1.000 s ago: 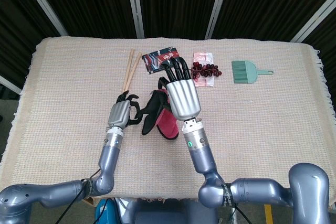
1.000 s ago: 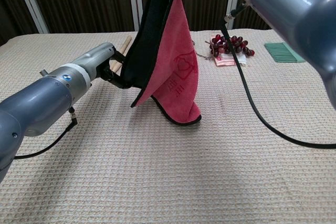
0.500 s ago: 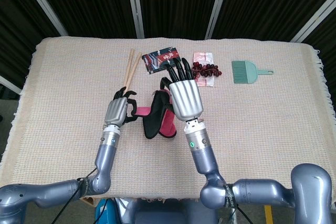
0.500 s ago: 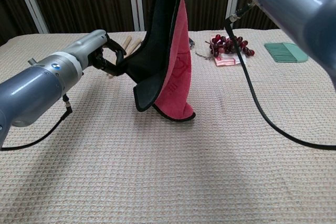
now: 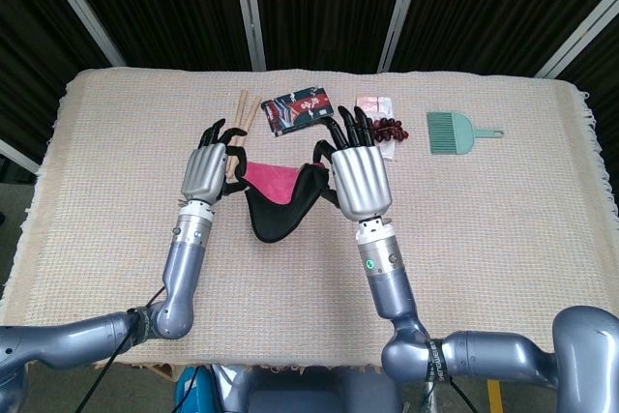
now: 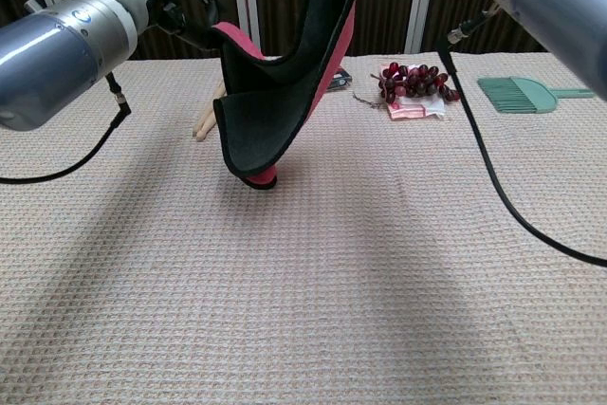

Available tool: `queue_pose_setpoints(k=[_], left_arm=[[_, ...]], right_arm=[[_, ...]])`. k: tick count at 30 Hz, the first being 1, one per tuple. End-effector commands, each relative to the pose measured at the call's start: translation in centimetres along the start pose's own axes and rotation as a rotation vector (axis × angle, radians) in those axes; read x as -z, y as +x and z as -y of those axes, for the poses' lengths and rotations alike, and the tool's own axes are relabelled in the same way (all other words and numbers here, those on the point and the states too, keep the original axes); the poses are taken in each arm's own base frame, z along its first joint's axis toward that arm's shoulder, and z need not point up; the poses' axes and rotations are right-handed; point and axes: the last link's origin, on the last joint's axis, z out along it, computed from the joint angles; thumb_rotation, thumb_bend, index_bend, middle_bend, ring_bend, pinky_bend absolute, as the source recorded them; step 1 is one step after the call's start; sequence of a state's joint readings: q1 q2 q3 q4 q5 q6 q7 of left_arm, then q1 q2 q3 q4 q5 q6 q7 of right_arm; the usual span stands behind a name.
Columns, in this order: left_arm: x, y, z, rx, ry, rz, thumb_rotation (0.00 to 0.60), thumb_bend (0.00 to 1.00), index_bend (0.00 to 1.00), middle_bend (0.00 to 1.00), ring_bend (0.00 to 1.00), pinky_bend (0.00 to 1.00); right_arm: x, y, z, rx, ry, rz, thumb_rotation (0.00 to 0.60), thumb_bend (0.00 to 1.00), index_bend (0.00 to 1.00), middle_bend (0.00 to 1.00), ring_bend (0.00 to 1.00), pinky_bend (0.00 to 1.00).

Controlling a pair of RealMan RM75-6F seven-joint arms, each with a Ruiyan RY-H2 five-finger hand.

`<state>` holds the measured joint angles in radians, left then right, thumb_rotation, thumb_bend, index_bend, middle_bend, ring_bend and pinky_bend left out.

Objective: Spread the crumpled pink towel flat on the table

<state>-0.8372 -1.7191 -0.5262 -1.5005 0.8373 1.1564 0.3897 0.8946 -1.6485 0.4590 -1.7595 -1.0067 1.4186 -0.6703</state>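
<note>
Fingers [image 5: 215,135] of the left hand [image 5: 205,169] and right hand [image 5: 360,179] are pinching opposite edges of the towel [image 5: 276,202], apparently at corners; soft and light, it is sagging limply above the table [image 5: 503,210].

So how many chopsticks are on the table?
2, side by side: chopsticks beyond the left hand, which partly hides them; the towel could hide more.
</note>
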Motion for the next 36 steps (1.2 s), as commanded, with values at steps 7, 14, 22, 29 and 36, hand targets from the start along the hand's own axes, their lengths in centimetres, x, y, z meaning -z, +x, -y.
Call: queue_pose_setpoints(k=[7, 14, 22, 29, 36], left_arm=[[-1.4, 1.5, -2.5, -0.071, -0.064, -0.018, 0.600, 0.51, 0.68, 0.22, 0.00, 0.07], [-2.5, 3.1, -4.5, -0.074, -0.089, -0.056, 0.600, 0.51, 0.68, 0.22, 0.00, 0.07], [-3.3, 3.8, -6.2, -0.071, -0.103, -0.082, 0.600, 0.51, 0.69, 0.22, 0.00, 0.07], [-4.3, 2.0, -8.3, -0.075, -0.130, -0.077, 0.600, 0.51, 0.68, 0.22, 0.00, 0.07], [-5.4, 0.5, -9.1, -0.078, -0.144, -0.102, 0.600, 0.51, 0.69, 0.22, 0.00, 0.07]], right_arm=[[-0.4, 1.1, -3.0, -0.007, -0.049, -0.018, 0.600, 0.53, 0.61, 0.24, 0.08, 0.00], [-0.7, 2.3, -5.0, -0.018, -0.074, -0.034, 0.600, 0.53, 0.61, 0.24, 0.08, 0.00], [-1.6, 3.7, -7.1, -0.035, -0.110, -0.059, 0.600, 0.53, 0.61, 0.24, 0.09, 0.00], [-3.6, 3.1, -7.6, -0.042, -0.127, -0.053, 0.600, 0.53, 0.61, 0.24, 0.08, 0.00], [-4.9, 2.3, -7.6, -0.047, -0.104, -0.073, 0.600, 0.53, 0.61, 0.24, 0.08, 0.00]])
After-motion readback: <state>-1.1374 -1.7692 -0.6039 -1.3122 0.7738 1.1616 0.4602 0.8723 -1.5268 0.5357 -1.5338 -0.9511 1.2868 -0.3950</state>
